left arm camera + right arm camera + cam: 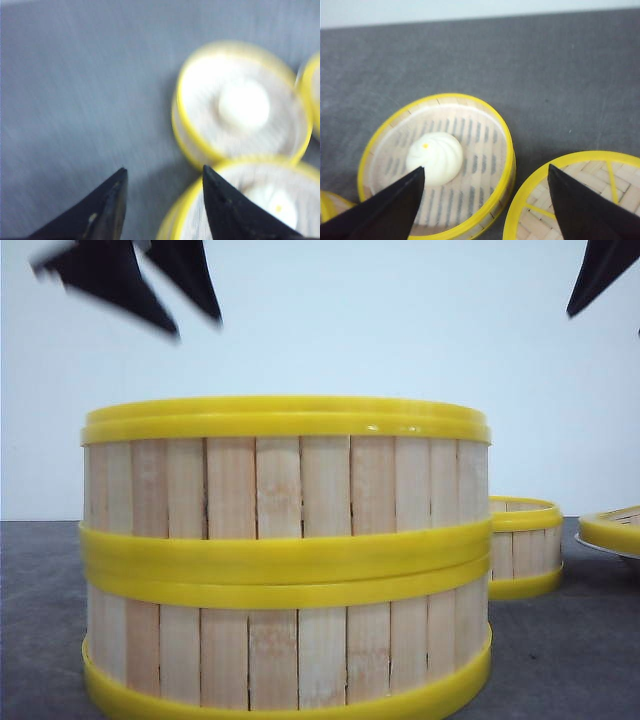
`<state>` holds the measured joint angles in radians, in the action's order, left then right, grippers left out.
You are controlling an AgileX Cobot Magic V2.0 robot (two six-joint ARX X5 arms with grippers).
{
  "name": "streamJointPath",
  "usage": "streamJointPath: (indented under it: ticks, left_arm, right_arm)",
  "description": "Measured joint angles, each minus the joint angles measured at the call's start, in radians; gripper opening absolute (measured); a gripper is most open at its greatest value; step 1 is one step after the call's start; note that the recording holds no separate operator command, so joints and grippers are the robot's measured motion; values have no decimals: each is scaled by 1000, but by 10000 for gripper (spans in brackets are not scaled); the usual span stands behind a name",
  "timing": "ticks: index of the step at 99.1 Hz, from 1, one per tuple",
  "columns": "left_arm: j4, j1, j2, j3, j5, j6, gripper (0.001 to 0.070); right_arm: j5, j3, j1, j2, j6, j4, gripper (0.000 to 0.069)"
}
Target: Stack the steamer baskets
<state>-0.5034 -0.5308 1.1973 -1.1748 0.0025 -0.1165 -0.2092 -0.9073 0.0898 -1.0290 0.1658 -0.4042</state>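
Yellow rims and pale upright slats fill most of my front view: two steamer baskets sit stacked right in front of the camera, the upper basket (285, 480) resting squarely on the lower basket (285, 650), their rims meeting in a thick yellow band. Behind the stack to the right I count one more, the far basket (524, 545), standing alone on the grey bench (40, 590). At the right edge a fourth yellow-rimmed piece (612, 530) shows only in part and sits tilted; I cannot tell whether it is a basket or a lid.

Open bench lies to the left of the stack and between the stack and the far basket, all of it bare grey surface running back to a white wall.

From the right wrist I see a basket with a white bun (434, 157) — pleated, with a small yellow dot — lying on its slatted floor, and just beside it a yellow-rimmed piece with woven strips (580, 200), the two close but apart. The left wrist picture is blurred; two yellow-rimmed rounds with pale blobs inside show near each other.

My left pincer (165, 295) hangs above the stack, fingers spread and holding nothing. My right pincer (485, 200) is released too — its fingers stand wide apart over the bun basket (437, 165), gripping nothing.
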Motion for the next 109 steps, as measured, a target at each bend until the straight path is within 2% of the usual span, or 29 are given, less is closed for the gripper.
streamJointPath:
  ticks: [11, 26, 48, 61, 84, 109]
  left_arm:
    - [18, 0, -89, 0, -29, -3, 280]
    - [29, 0, -204, 16, -30, -4, 280]
    - [56, 0, -426, 231, -30, -27, 280]
    - [-15, 0, -539, 344, -25, -50, 280]
    - [-165, -2, -650, 349, -23, -76, 280]
    - [-169, -2, -716, 349, -24, -83, 280]
  right_arm:
    - [0, -47, 0, -85, 0, -2, 478]
    - [0, -119, 7, -212, -1, -2, 478]
    - [1, -219, 38, -407, -2, -12, 474]
    - [46, -260, 56, -513, -7, -19, 474]
    - [108, -304, 68, -657, -13, -16, 473]
    - [137, -308, 68, -743, -12, 5, 381]
